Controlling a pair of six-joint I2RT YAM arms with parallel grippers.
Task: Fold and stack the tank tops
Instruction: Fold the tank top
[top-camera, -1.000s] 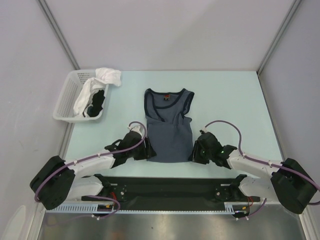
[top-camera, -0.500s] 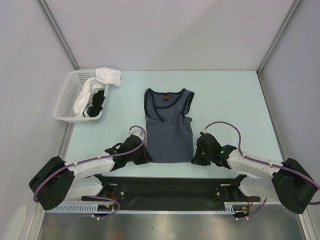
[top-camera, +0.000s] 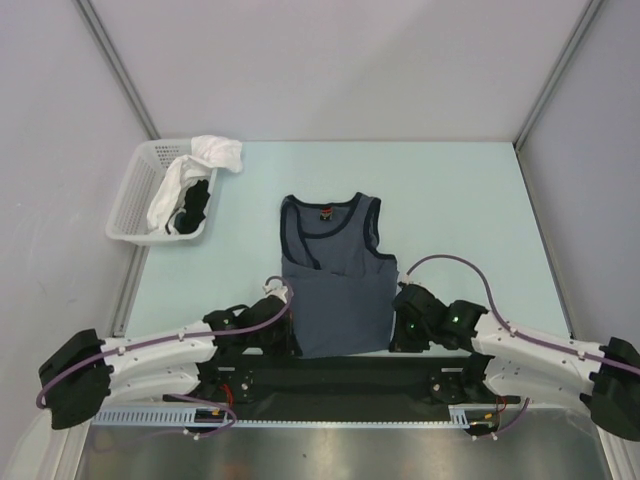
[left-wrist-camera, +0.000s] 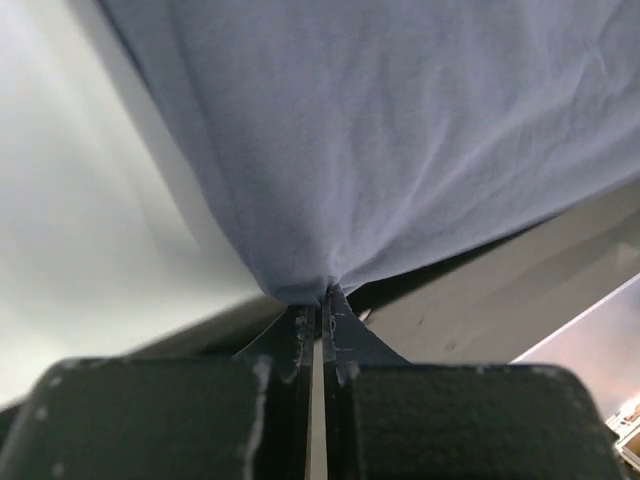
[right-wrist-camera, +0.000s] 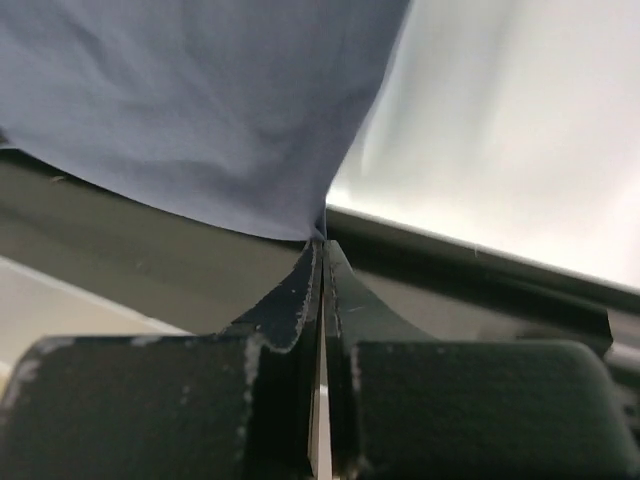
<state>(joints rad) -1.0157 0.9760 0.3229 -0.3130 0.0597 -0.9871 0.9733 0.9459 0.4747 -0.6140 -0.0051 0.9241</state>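
Slate-blue tank top (top-camera: 335, 290) lay at lower centre of the frame, its hem reaching the near edge of the desk (top-camera: 470, 200). On the hem's left corner the left hand (left-wrist-camera: 322, 300) was clamped, and the right hand (right-wrist-camera: 322, 250) on the right corner, both pinched tight.

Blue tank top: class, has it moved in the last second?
Yes. The blue tank top has slid toward the black base plate, its hem now overlapping it; the basket stayed put.
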